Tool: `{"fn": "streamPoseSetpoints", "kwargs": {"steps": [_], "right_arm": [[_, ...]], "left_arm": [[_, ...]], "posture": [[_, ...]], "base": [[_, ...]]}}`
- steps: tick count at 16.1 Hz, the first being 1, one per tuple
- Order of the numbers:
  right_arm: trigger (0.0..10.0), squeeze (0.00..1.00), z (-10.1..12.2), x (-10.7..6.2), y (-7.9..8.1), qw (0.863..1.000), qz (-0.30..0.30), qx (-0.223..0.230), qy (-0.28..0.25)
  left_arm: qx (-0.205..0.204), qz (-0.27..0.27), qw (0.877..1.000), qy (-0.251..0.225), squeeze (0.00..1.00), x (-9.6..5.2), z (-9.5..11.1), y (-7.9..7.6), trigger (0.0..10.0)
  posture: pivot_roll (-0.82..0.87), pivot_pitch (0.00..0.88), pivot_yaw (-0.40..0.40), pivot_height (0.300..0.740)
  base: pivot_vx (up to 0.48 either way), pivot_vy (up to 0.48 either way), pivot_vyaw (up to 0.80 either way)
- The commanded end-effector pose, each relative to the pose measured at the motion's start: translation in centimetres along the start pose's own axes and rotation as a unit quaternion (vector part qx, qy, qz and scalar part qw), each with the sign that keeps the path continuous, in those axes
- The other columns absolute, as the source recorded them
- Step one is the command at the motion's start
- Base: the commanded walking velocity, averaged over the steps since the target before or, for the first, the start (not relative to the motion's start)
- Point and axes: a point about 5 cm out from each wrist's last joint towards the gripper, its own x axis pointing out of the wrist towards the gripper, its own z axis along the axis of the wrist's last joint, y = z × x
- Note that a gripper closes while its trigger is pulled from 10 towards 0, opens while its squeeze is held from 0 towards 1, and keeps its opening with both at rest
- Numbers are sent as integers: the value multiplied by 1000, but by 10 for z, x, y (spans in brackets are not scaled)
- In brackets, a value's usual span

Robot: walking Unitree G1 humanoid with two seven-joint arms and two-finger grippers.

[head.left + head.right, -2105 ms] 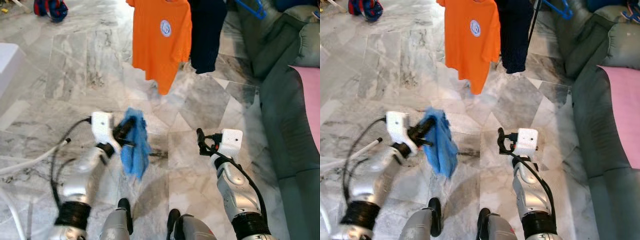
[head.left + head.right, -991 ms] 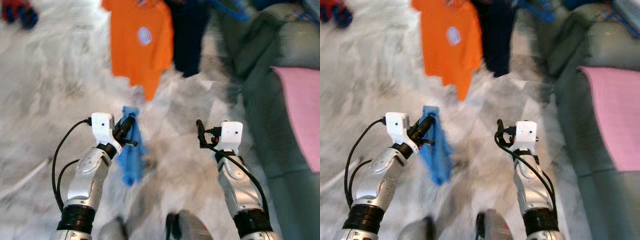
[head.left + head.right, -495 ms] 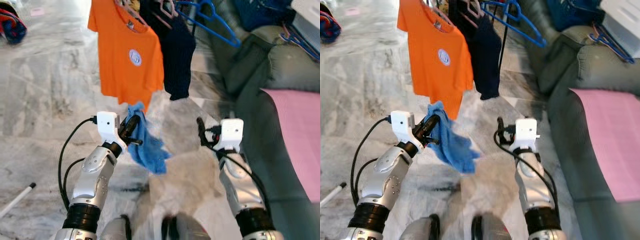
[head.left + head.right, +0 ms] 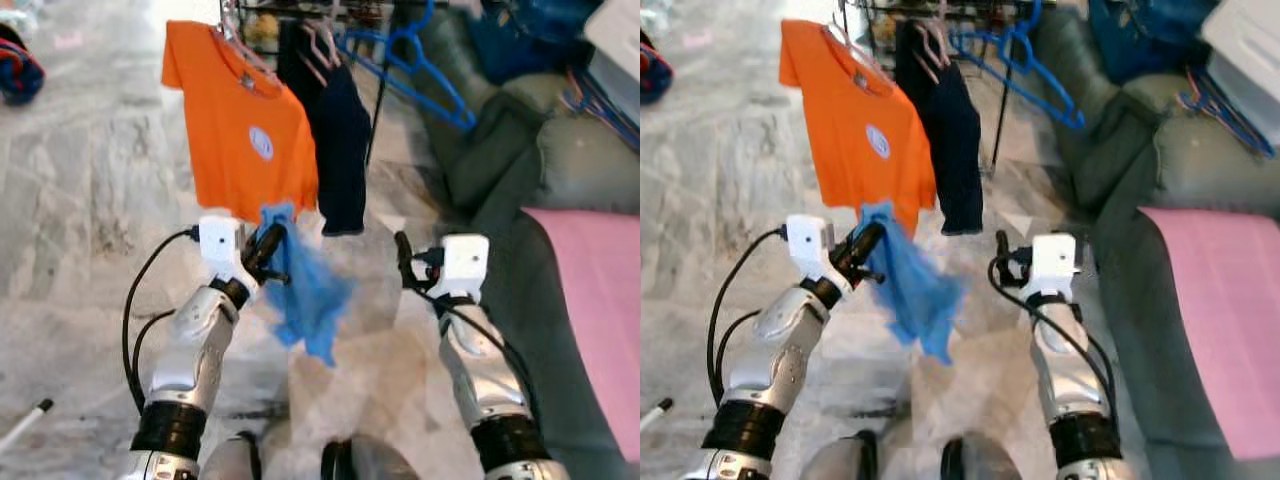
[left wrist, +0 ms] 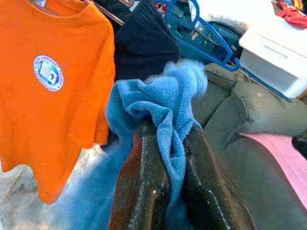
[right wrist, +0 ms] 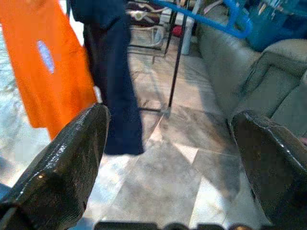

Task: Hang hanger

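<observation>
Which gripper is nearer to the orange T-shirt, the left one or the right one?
Left. The left gripper, shut on the blue cloth, is just below the orange T-shirt hem; the open right gripper is farther off, beyond the dark garment.

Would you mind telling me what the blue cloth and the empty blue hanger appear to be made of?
Blue cloth: soft, fuzzy fabric, likely terry or microfibre; it bunches in folds in the left end effector.
Blue hanger: thin, smooth, evenly coloured, probably plastic or coated wire.

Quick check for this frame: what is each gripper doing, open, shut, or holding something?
Left gripper: shut on the blue cloth, which hangs below it.
Right gripper: open, holding nothing.
</observation>
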Motion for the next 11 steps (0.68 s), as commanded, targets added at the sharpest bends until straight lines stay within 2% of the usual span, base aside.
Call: {"fn": "streamPoseSetpoints", "kwargs": {"steps": [1, 5, 11], "right_arm": [[10000, 0, -2, -4, -15, 1000, -25, -5, 2], [10000, 0, -1, -3, -15, 1000, -25, -6, 0], [10000, 0, 10, 4, -17, 999, -3, -41, -19]], "left_arm": [[-1, -21, 1000, -4, 0, 4, 1, -13, 10000], [0, -23, 1000, -4, 0, 6, 2, -13, 10000], [3, -25, 1000, -4, 0, 6, 3, -14, 10000]], "posture": [[45, 249, -103, 740], [46, 245, -101, 740], [51, 244, -97, 740]], "base": [[424, 0, 0], [423, 0, 0], [423, 0, 0]]}}
